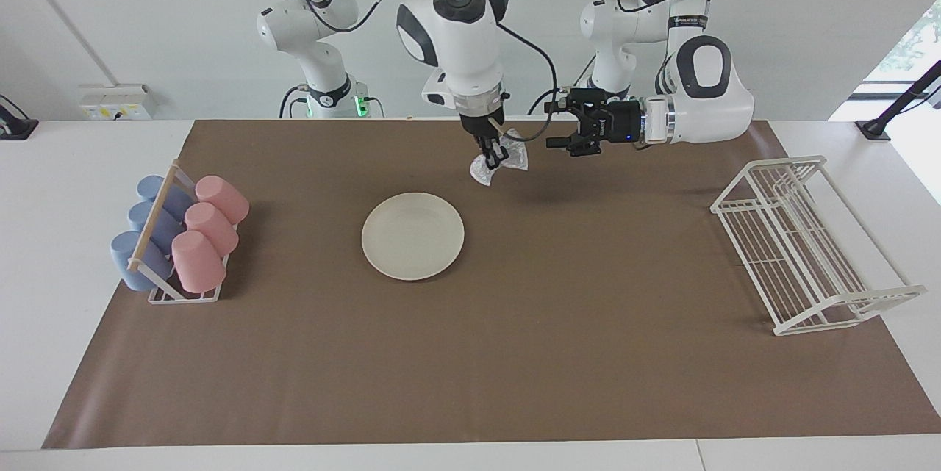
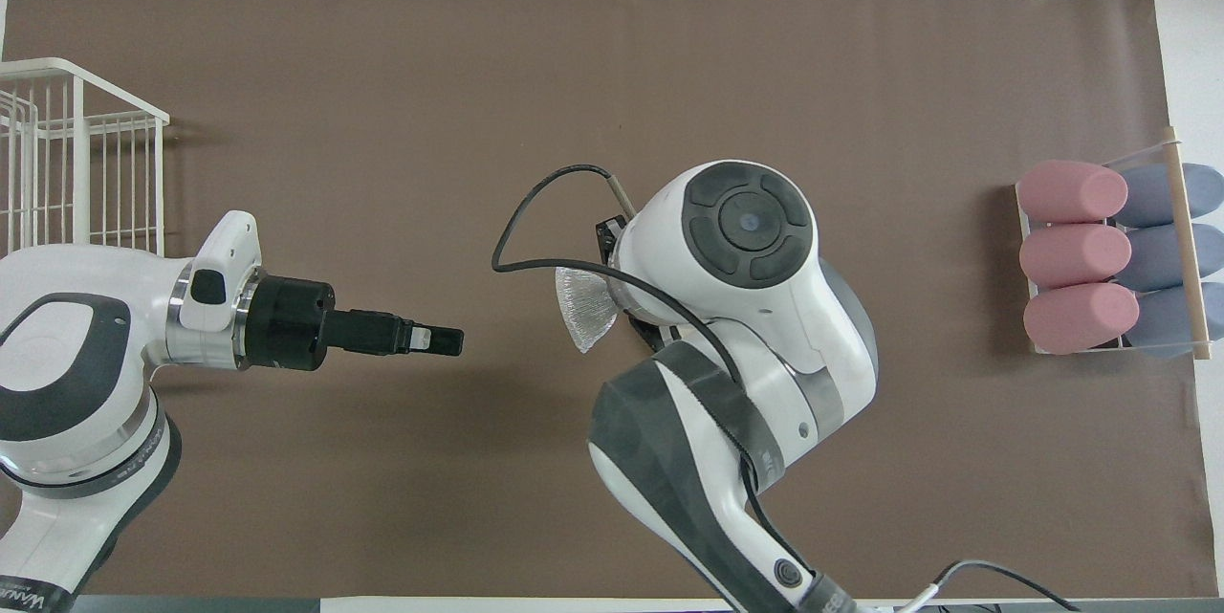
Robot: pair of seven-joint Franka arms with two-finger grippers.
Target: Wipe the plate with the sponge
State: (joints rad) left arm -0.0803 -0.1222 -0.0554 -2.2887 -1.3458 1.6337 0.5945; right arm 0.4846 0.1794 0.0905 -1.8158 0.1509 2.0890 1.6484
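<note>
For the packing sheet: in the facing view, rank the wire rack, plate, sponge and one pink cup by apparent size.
1. wire rack
2. plate
3. pink cup
4. sponge, though it hangs crumpled in the air, so its place after the cup is unsure.

High facing, steep overhead — opposed views

I count one plate (image 1: 412, 236), one sponge (image 1: 494, 162), three pink cups (image 1: 206, 231), three blue cups (image 1: 147, 225), two racks (image 1: 805, 243).
</note>
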